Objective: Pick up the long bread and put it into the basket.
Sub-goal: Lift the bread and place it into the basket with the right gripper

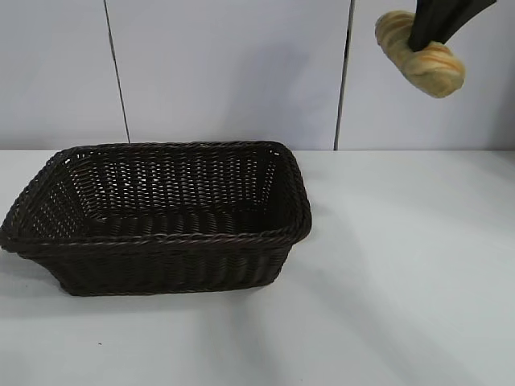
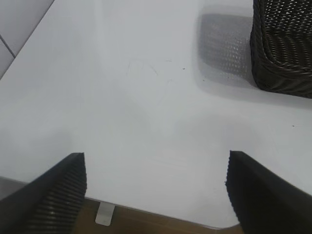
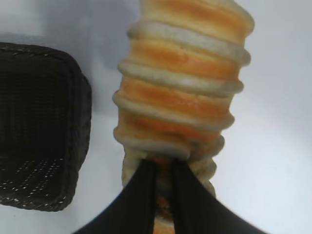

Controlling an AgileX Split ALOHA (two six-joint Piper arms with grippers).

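Holding the long bread (image 1: 422, 56) pinched in the right gripper (image 1: 424, 44) high above the table, off to the basket's (image 1: 161, 241) right; pickup done, drop-in left, left gripper (image 2: 156, 187) parked wide open

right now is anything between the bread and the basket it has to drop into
Nothing visible. The right gripper holds the long bread high in the air, off to the right of the basket, whose inside looks empty and open from above.
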